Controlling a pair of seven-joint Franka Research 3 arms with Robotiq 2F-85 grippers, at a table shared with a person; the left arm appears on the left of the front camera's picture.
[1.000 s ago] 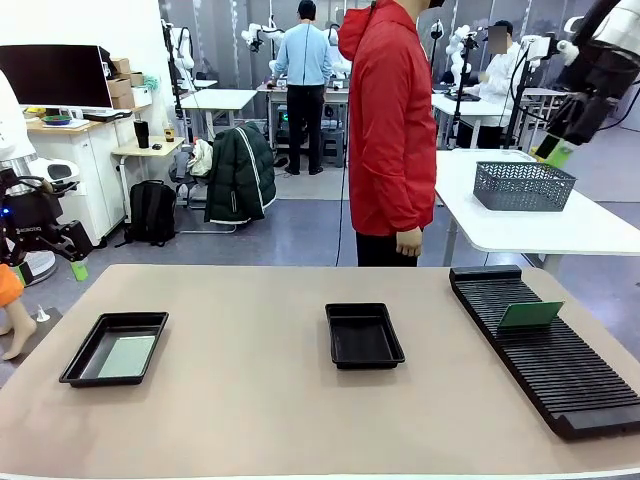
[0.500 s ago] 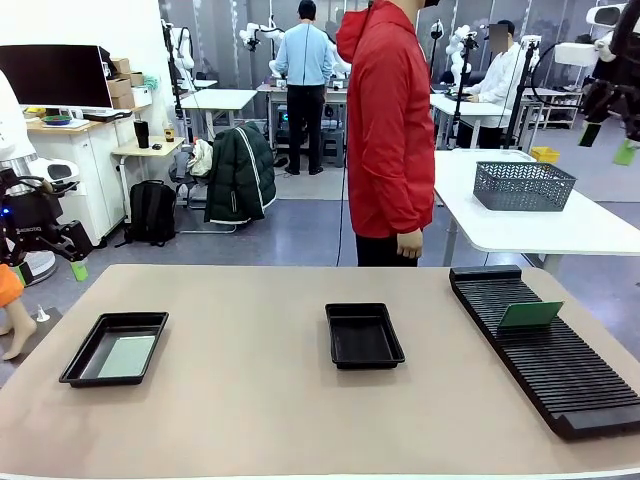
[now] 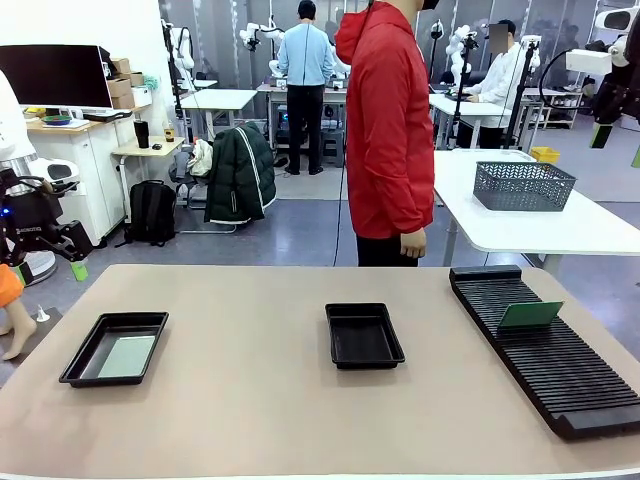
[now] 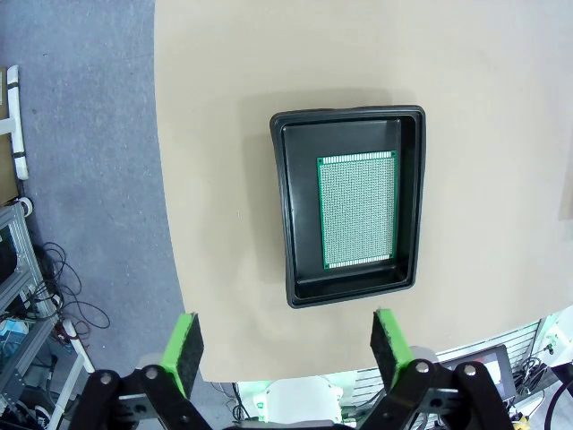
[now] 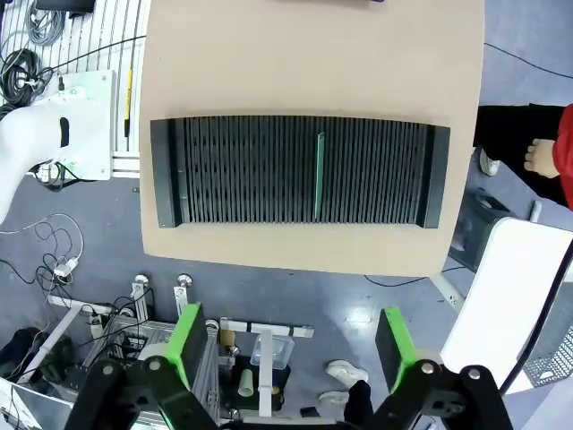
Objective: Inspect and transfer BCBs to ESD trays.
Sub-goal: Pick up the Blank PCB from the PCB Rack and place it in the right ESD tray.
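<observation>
Two black ESD trays lie on the tan table. The left tray [image 3: 113, 348] holds a flat BCB [image 3: 127, 356]. The middle tray [image 3: 363, 334] has nothing in it. Another BCB [image 3: 530, 315] stands upright in the slotted rack [image 3: 560, 375]. My left gripper [image 3: 50, 262] hangs open off the table's left edge. From high above, its view looks down on the tray [image 4: 295, 215] and its BCB [image 4: 358, 210], between open fingers [image 4: 185, 349]. My right gripper [image 3: 618, 140] is raised at the upper right, open. Far below it are the rack [image 5: 233, 170] and the edge-on BCB [image 5: 320, 176].
A person in a red jacket [image 3: 390, 130] stands at the table's far side, one hand [image 3: 409, 243] hanging down. Behind on the right, a grey mesh basket [image 3: 522, 185] sits on a white table. Bare tabletop lies between the trays and the rack.
My right gripper has swung to the right, away from above the mesh basket toward the picture's edge. The left gripper, trays and boards have not moved.
</observation>
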